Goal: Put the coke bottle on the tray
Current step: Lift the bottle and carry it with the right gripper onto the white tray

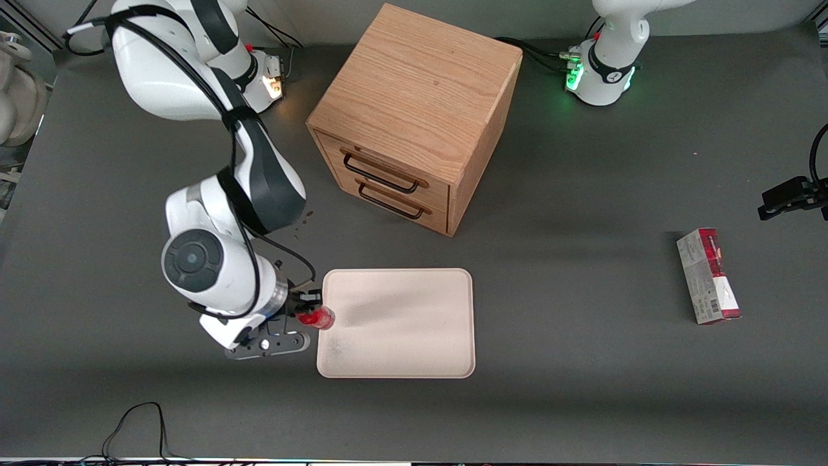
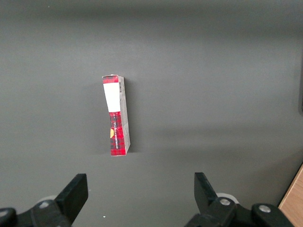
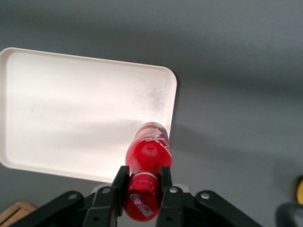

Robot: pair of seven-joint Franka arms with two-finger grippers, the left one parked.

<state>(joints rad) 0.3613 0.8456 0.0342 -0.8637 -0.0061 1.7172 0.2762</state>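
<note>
My right gripper [image 1: 309, 309] is shut on the coke bottle [image 1: 317, 318], a small all-red bottle, and holds it over the tray's edge at the working arm's end. In the right wrist view the gripper [image 3: 142, 177] clamps the bottle [image 3: 147, 156] near its cap between both fingers [image 3: 120, 178], and the bottle's body points down over the rim of the tray [image 3: 57, 113]. The tray [image 1: 401, 323] is pale cream-pink with a faint grey smudge and lies nearer the front camera than the wooden drawer cabinet.
A wooden cabinet [image 1: 414, 116] with two drawers stands at the table's middle. A red-and-grey carton [image 1: 708, 276] lies toward the parked arm's end; it also shows in the left wrist view [image 2: 116, 116]. A yellow lump [image 3: 300, 188] shows in the right wrist view.
</note>
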